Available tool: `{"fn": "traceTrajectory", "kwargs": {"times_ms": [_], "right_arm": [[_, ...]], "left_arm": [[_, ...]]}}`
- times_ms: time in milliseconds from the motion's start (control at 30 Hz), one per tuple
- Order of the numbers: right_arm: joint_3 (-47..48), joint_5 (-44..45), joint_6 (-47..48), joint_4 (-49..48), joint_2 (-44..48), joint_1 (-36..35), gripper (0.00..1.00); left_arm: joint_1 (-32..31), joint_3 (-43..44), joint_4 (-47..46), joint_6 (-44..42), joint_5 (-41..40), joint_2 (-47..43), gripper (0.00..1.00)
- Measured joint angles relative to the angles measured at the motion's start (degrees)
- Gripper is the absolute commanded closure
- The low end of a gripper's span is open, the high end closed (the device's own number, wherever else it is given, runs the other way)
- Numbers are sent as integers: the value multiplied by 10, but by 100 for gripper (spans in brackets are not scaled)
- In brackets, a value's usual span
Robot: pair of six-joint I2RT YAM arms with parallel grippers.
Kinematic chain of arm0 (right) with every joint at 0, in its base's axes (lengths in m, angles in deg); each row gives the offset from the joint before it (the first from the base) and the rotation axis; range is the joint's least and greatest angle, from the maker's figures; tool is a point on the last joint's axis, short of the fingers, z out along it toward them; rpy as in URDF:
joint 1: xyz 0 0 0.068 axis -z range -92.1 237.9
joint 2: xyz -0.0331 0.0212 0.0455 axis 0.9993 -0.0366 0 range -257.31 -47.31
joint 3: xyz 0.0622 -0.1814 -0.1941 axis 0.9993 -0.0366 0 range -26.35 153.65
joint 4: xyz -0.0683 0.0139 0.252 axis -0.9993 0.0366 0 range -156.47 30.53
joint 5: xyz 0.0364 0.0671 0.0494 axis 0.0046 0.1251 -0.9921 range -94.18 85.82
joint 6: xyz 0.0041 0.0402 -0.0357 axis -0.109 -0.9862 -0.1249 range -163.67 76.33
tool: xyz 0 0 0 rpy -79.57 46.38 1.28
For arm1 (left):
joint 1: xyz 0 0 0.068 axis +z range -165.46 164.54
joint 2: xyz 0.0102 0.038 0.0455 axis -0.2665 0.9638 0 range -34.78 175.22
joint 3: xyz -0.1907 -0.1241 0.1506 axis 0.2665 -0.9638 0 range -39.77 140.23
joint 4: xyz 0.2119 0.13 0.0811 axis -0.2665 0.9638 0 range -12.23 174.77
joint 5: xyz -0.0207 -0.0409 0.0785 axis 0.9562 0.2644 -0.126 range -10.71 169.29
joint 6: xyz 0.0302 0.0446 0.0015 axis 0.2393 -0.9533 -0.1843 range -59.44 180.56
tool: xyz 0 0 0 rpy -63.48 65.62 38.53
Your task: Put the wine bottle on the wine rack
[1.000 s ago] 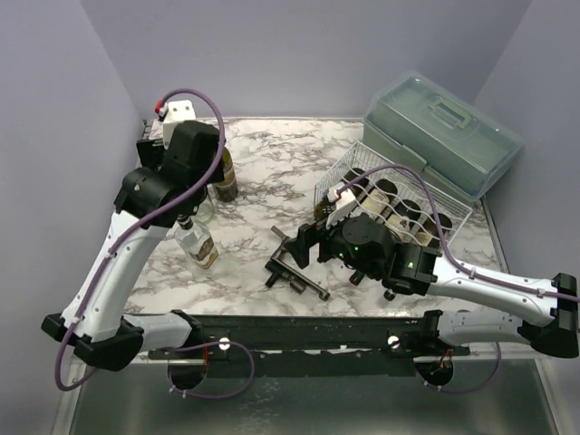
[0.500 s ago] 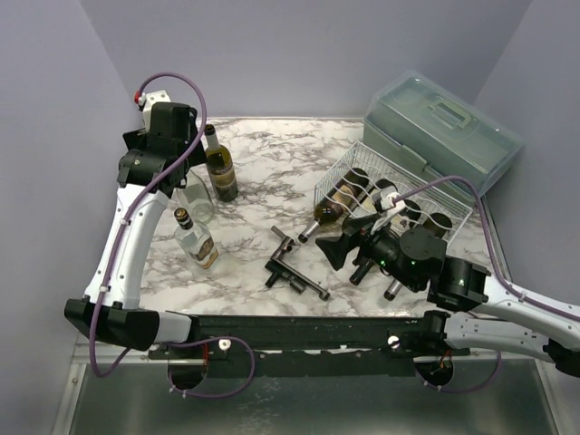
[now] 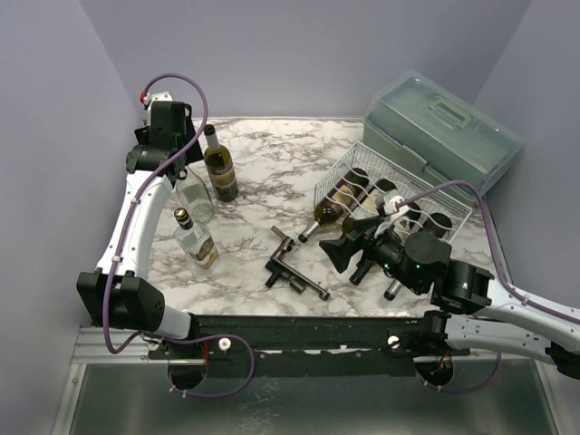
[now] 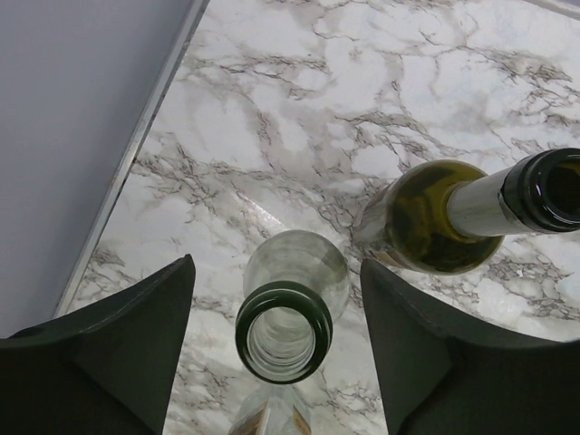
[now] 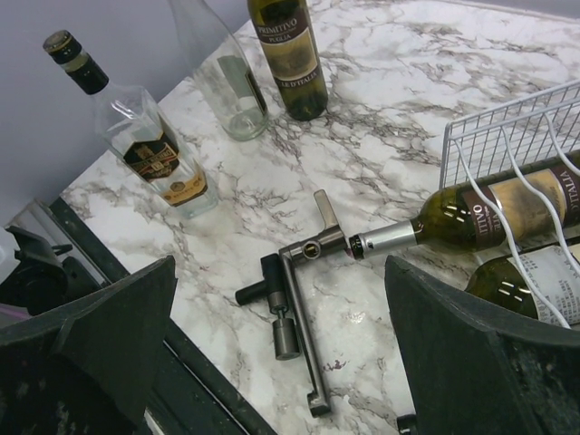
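The silver wire wine rack stands at the right and holds several bottles lying down. One green wine bottle lies in its left cradle with the neck sticking out; it also shows in the right wrist view. My right gripper is open and empty just in front of that neck. My left gripper is open above a clear empty bottle, whose mouth sits between the fingers, untouched. A dark green wine bottle stands next to it.
A metal corkscrew tool lies on the marble in the middle. A square clear labelled bottle stands at the near left. A translucent grey-green lidded box sits behind the rack. Walls close in on the left and back.
My left arm has swung back toward the far-left corner, uncovering the dark bottle. My right arm has pulled back from over the rack, uncovering the bottle in the left cradle.
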Motion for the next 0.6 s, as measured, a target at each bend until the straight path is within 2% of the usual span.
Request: {"fn": "traceTrajectory", "kwargs": {"times_ms": [267,600], "right_arm": [[0,0,-10,9,-18,0,0],[3,2,-20,13,-51,0,0]], "left_arm": [[0,-26,-26,-15,22,2,50],[0,-36,-24,-23,68,-5,93]]}}
